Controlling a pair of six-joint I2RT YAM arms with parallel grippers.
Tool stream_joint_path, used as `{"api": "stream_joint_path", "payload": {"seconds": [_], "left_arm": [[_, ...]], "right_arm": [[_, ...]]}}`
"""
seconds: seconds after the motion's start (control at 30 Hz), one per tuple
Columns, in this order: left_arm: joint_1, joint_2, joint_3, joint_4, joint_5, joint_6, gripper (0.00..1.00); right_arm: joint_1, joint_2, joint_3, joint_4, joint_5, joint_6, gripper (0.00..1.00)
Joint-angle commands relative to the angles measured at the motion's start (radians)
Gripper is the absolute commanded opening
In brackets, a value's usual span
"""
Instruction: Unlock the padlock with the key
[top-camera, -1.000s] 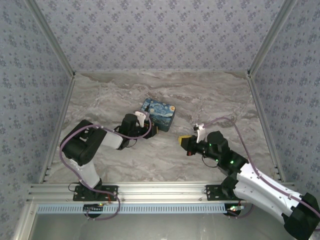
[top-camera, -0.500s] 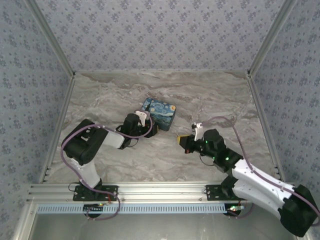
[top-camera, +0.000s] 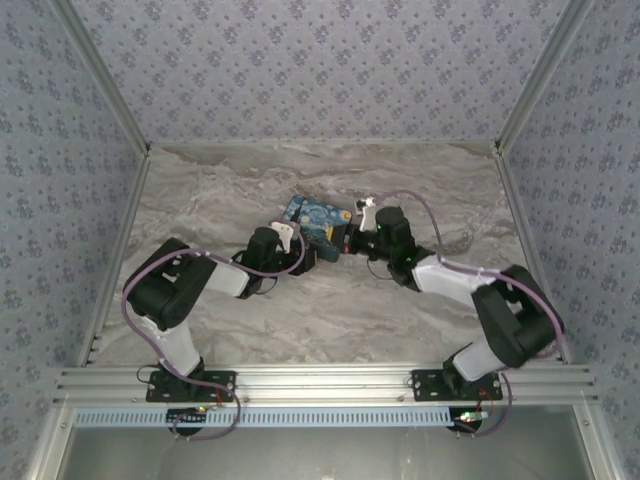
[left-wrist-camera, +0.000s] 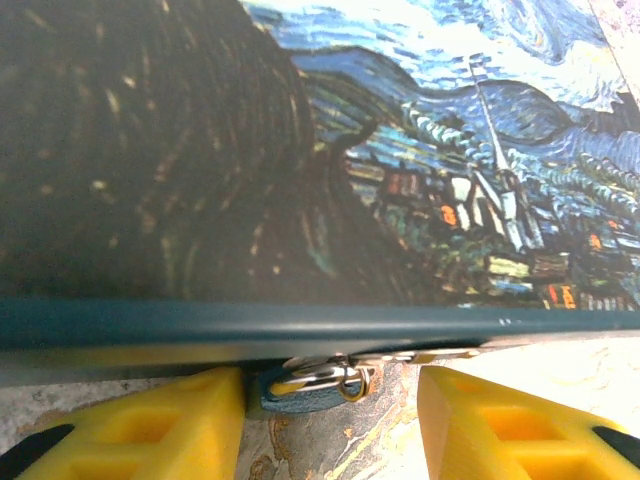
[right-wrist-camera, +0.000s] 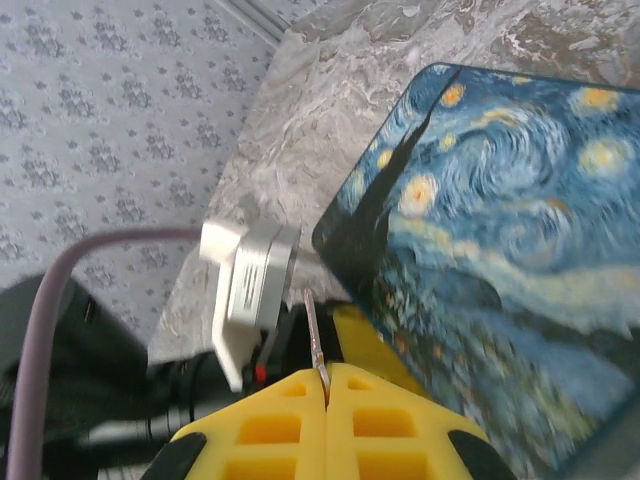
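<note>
The tiny teal padlock (left-wrist-camera: 298, 396) hangs at the box's front side, under the lid's edge, its metal shackle (left-wrist-camera: 318, 377) and a small ring showing. My left gripper (left-wrist-camera: 330, 425) is open around it; its yellow fingers (left-wrist-camera: 150, 420) stand wide apart, and the left one is beside the lock body. My right gripper (right-wrist-camera: 325, 385) is shut on the key (right-wrist-camera: 314, 335), whose thin blade sticks out between the closed pads. In the top view the right gripper (top-camera: 347, 243) is over the box's right side, a gap away from the left gripper.
The blue-and-yellow swirl-painted box (top-camera: 318, 224) sits mid-table, and its lid (right-wrist-camera: 500, 250) looms close in the right wrist view. The left arm's white wrist camera (right-wrist-camera: 245, 290) is just ahead of the key. Patterned walls enclose the marble table (top-camera: 420, 180).
My right arm has swung from the middle right of the table up and left to the box's right side, carrying the key. The left arm has stayed at the box.
</note>
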Motion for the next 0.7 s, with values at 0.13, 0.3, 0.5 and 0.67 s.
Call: {"api": "stream_joint_path", "payload": {"seconds": [0.13, 0.3, 0.5, 0.67], "left_arm": [[-0.005, -0.001, 0.016, -0.014, -0.015, -0.006, 0.49], [-0.005, -0.002, 0.016, -0.018, -0.013, -0.008, 0.49], [-0.005, 0.002, 0.019, -0.019, -0.014, -0.011, 0.49], [-0.006, 0.012, 0.024, -0.018, -0.017, -0.016, 0.49]], "right_arm": [[-0.02, 0.179, 0.132, -0.008, -0.013, 0.055, 0.0], [-0.02, 0.249, 0.151, -0.044, -0.013, 0.074, 0.0], [-0.008, 0.272, 0.152, -0.163, 0.013, 0.076, 0.0], [0.016, 0.274, 0.144, -0.24, 0.035, 0.088, 0.0]]}}
